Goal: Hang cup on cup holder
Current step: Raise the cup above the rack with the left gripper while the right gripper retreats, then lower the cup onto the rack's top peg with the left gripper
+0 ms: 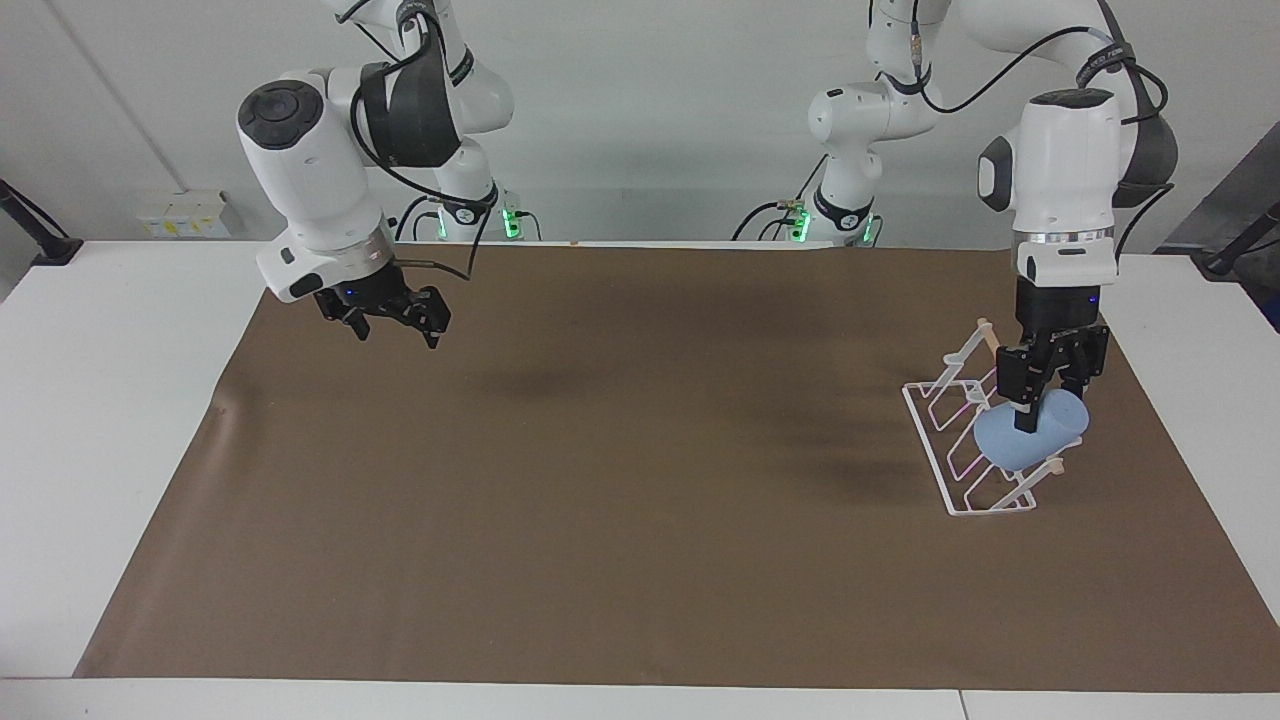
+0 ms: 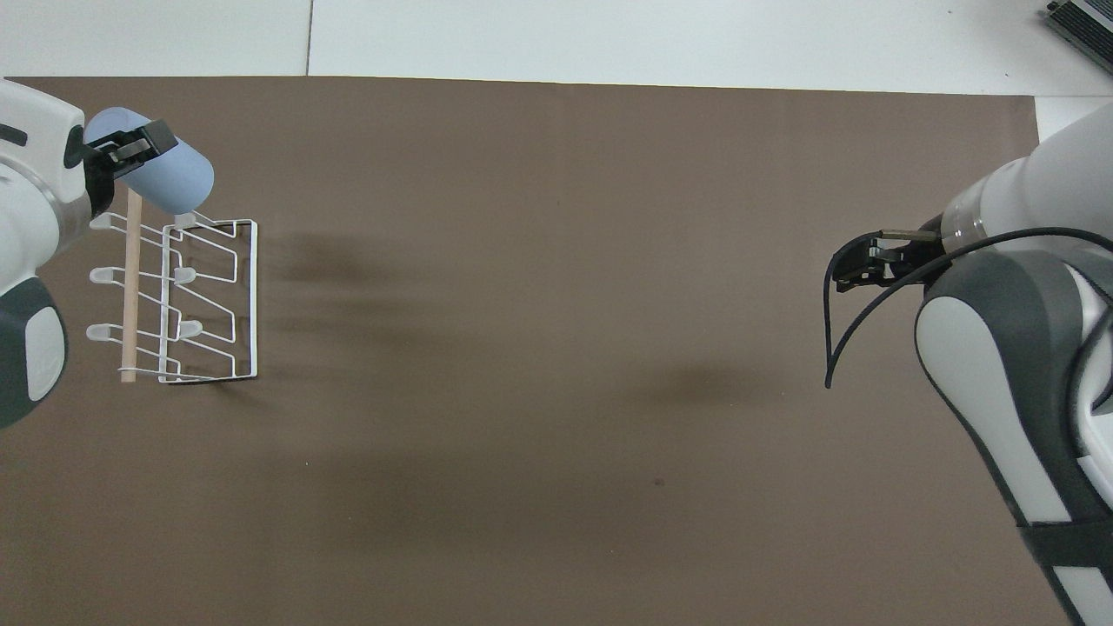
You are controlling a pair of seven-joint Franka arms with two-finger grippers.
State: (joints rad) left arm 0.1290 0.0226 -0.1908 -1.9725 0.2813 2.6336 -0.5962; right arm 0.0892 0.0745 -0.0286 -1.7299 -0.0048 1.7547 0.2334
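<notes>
The light-blue cup lies tilted on its side in my left gripper, which is closed around its body. It is low over the white wire cup holder, at the end farther from the robots, and seems to touch the prongs there. In the overhead view the cup and left gripper cover the holder's farthest prongs and the tip of its wooden rod. My right gripper is open and empty, raised over the mat at the right arm's end; it also shows in the overhead view.
A brown mat covers most of the white table. The cup holder stands on it at the left arm's end. A loose black cable hangs from the right arm's wrist.
</notes>
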